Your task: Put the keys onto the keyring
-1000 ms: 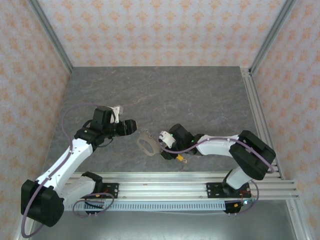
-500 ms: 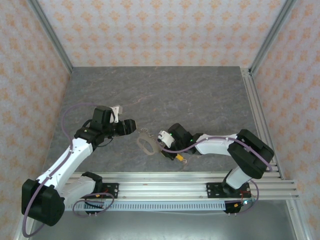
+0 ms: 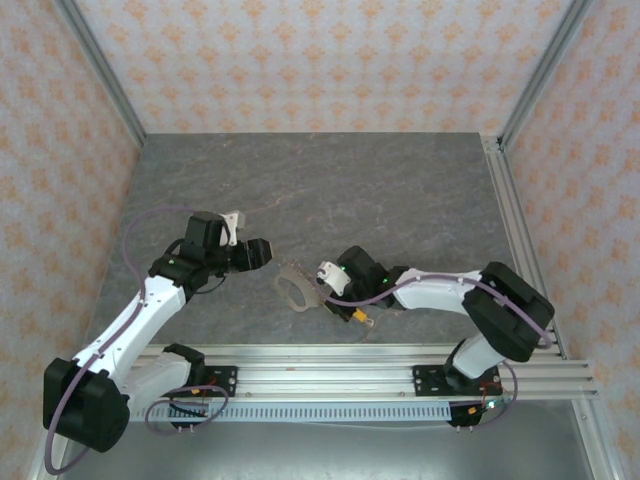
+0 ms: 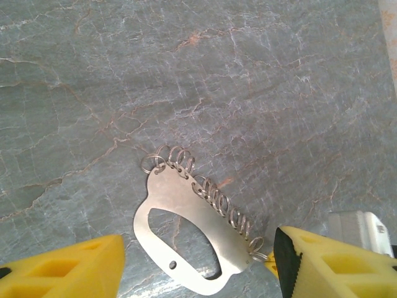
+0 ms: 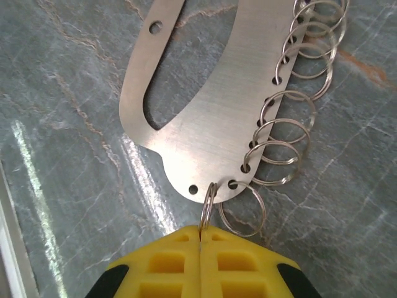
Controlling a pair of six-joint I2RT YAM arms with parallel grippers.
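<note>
While the right pincer (image 5: 200, 239) is clenched on one split ring (image 5: 208, 202) of the keyring (image 5: 205, 112), the left pincer (image 4: 198, 266) stands released, its fingers held high to the left of the keyring.

Looking down on grey veined counter (image 4: 279, 74). Flat on it, low centre: keyring (image 4: 177, 195), a metal plate with big cut-out and small hole, row of split rings (image 4: 214, 194) threaded along its upper-right edge. Flanked only in this view by left jaws, wide apart, yellow fingertips (image 4: 62, 267) in bottom corners. End ring appears right beside right-hand fingertip, but well below it. Pale grey block (image 4: 360, 226) behind that fingertip, unidentifiable.
</note>
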